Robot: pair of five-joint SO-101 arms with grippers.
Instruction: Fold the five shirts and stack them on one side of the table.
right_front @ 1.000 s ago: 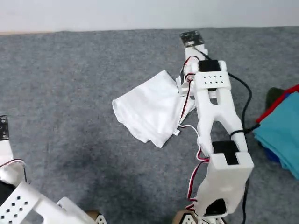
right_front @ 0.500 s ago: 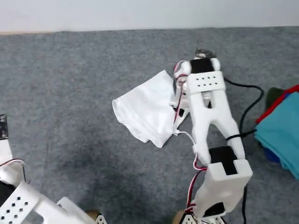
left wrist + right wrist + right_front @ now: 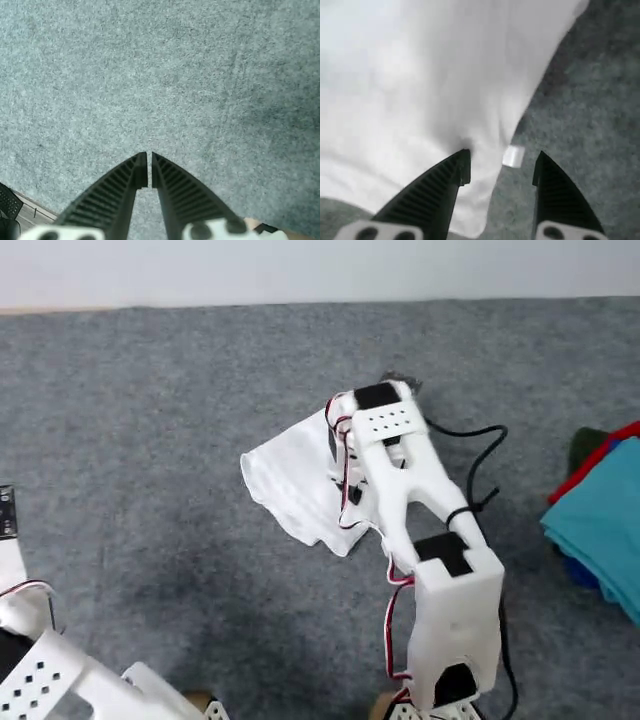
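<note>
Grey carpet-like covering on the table (image 3: 150,440), bare over most of its width. Right arm (image 3: 430,530) — white, with red and black wiring — extended from the near edge up the middle, its wrist above the right-hand part of the white shirt (image 3: 290,485). White shirt lay flat and mostly smooth near the table's centre. Pile of coloured shirts (image 3: 600,530) sat at the right edge, well apart from the white one: teal on top, red, blue and dark green showing at its edges. Left arm (image 3: 50,680) was at the near left corner, over bare covering. Right gripper (image 3: 502,160) was spread wide and straddled the white shirt's (image 3: 420,75) edge, one finger over the cloth, the other over the grey covering; whether either touched could not be told. Left gripper (image 3: 149,156) was pressed together with nothing between the fingers. Small white tag (image 3: 512,156) — at the shirt's edge, between the right gripper's fingers.
</note>
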